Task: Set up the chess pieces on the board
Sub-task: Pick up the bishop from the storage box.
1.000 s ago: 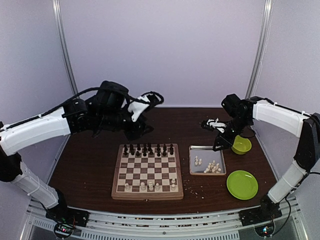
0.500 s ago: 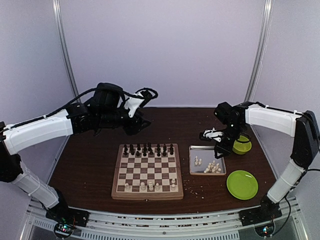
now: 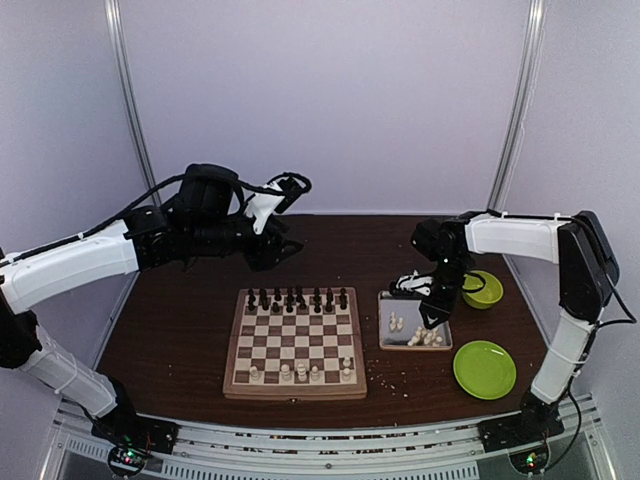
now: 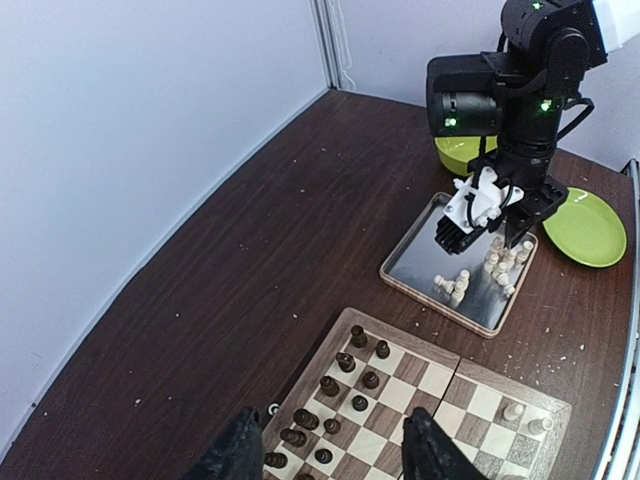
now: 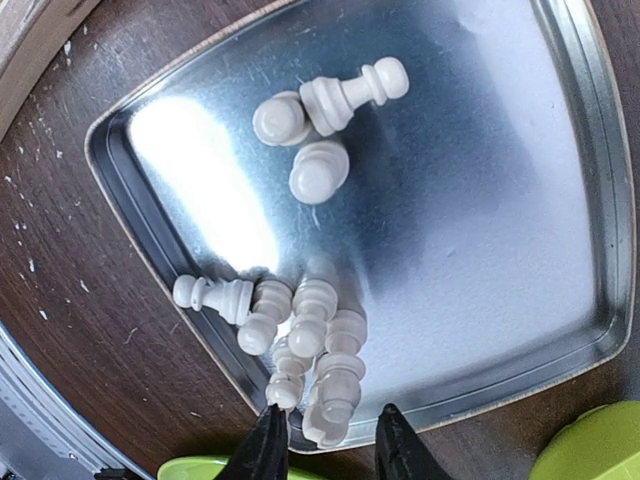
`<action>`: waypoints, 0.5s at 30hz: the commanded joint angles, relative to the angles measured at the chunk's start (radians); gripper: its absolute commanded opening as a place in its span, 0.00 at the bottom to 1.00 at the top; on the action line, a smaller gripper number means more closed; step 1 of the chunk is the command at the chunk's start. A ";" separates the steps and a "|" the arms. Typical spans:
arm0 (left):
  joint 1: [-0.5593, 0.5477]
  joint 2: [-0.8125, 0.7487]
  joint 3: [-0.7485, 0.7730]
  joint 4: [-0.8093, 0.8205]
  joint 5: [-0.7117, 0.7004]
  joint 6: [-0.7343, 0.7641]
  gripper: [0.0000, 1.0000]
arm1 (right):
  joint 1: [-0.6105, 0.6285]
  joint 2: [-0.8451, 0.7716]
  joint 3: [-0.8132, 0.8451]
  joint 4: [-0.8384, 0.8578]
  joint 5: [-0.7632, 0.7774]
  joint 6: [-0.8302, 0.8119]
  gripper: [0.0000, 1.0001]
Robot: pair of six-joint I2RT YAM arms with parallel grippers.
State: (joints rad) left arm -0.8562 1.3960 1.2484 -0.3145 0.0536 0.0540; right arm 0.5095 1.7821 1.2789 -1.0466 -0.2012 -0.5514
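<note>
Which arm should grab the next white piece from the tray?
Right: the right gripper hangs open over the chess pieces in the metal tray; the left gripper is raised beyond the board, away from them.

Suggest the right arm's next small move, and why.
Probably lower the right gripper straight down and close on the white piece framed between its fingertips. The jaws stand open and empty above it in the metal tray, and the board lacks most white pieces.
</note>
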 commanded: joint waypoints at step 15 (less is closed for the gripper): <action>0.001 -0.006 0.019 0.033 0.004 0.003 0.49 | 0.003 0.085 0.065 0.022 0.021 0.019 0.11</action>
State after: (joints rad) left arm -0.8562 1.3972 1.2484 -0.3145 0.0528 0.0544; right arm 0.5091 1.8462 1.3136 -1.0279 -0.1993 -0.5457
